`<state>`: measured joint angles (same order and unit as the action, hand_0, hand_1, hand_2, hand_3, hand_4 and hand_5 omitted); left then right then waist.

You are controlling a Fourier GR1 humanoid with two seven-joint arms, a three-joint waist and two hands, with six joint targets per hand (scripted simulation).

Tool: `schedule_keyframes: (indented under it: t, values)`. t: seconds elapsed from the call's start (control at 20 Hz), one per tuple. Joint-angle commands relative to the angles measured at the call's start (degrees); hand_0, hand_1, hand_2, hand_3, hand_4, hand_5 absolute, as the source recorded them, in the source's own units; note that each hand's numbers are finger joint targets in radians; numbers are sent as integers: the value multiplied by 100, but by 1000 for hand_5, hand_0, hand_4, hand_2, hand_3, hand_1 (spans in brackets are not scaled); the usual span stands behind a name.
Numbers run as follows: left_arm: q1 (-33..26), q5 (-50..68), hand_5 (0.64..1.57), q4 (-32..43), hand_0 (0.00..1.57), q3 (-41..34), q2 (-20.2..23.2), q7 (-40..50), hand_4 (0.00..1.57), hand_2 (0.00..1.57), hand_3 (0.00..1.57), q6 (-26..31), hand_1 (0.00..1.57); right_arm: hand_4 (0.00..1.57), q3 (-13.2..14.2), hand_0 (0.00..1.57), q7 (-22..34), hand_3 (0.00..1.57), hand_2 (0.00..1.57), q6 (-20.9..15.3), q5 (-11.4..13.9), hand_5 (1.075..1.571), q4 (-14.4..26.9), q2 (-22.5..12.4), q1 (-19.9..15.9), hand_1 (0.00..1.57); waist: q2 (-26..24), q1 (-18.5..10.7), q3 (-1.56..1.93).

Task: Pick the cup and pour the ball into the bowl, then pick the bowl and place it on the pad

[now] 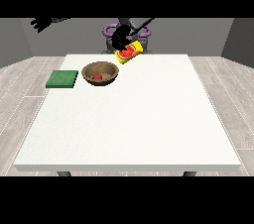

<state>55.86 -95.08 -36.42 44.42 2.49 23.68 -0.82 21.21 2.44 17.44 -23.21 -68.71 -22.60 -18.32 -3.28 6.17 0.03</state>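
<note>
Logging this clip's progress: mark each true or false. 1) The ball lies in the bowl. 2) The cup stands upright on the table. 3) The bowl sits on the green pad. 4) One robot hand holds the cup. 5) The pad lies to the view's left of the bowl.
1) True: a red ball lies inside the wooden bowl.
2) False: the yellow cup is tilted, held above the table.
3) False: the bowl rests on the table beside the green pad, apart from it.
4) True: the robot hand near the view's middle grips the cup.
5) True.
</note>
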Motion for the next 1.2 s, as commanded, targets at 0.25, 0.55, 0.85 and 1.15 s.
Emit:
schedule_keyframes:
  t: [0.25,0.55,0.85,1.15]
  values:
    - [-378,-176,1496,-425,1526,-434,251,-407,1276,1571,1571,-279,1526,525,-272,0,23,319,0,-500,288,1569,-214,370,99,0,-78,-321,-5]
    - [-1256,1649,1570,-1337,276,-1926,470,-576,901,1488,1571,-1811,276,524,12,0,-61,317,0,-503,232,1568,-81,234,498,0,-264,-989,-21]
    - [-2379,3472,1559,-1713,701,-2779,-107,-1316,1134,1571,1229,-2277,701,552,-38,0,12,0,0,-905,299,1566,-311,438,337,0,3,-1275,-49]
    - [-3190,6714,1488,-2792,0,-3221,-241,-2048,838,0,0,-2632,0,582,-273,0,-154,183,0,-757,267,1566,-442,675,65,0,852,-824,-131]
